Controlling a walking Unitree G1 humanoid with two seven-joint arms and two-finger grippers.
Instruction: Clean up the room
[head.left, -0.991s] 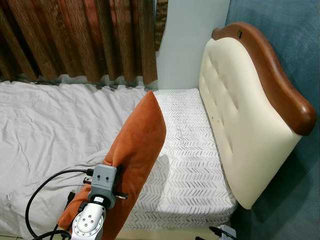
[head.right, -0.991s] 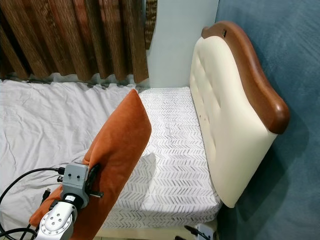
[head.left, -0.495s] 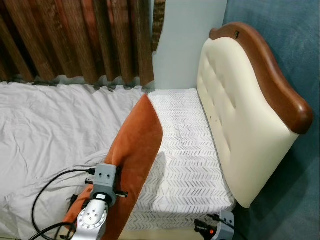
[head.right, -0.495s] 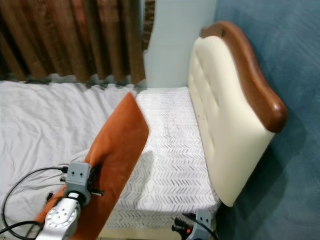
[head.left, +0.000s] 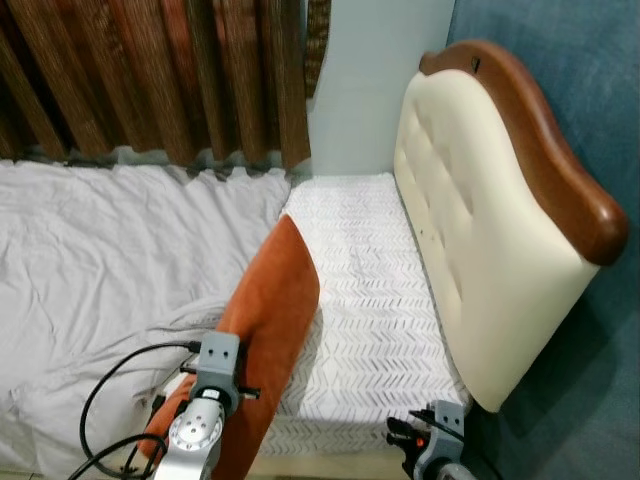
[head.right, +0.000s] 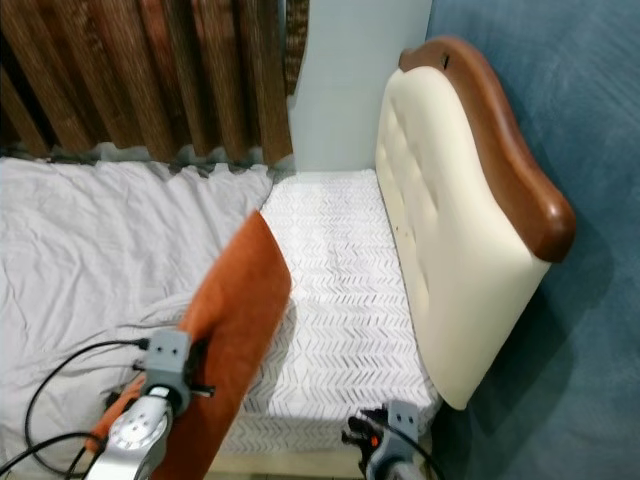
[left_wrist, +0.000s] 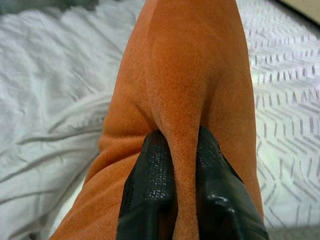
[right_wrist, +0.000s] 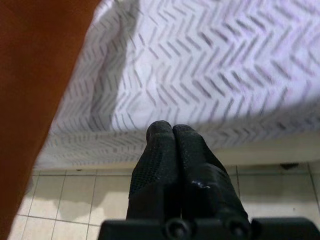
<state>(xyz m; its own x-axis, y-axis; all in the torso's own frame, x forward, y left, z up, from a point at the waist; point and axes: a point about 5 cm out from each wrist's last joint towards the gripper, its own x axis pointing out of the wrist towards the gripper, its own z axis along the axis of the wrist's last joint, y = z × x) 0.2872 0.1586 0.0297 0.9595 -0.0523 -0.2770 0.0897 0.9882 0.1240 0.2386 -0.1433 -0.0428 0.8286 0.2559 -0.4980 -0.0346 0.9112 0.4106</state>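
Tidy-up partway, by the look of it: the orange cushion is off the floor and carried above the bed, not yet set down. On the far left, brown curtains hang behind a rumpled grey sheet that covers most of the mattress and is not smoothed. Left arm rises from the lower left of the head view, cable looping off its wrist; the left gripper pinches a fold in the cushion's broad face, 1 black finger on each side of the ridge of fabric, clamped tight enough to crease it. Cushion stands tilted on edge, its upper corner leaning toward the head of the bed, over the seam where the grey sheet meets the chevron-patterned sheet. That patterned patch by the headboard is bare, and is my guess for where the cushion belongs. Right arm low at the bed's near edge; the right gripper has its 2 fingers pressed together with nothing between them, aimed at the mattress side over tiled floor. Far right, blue wall behind the wood-rimmed headboard.
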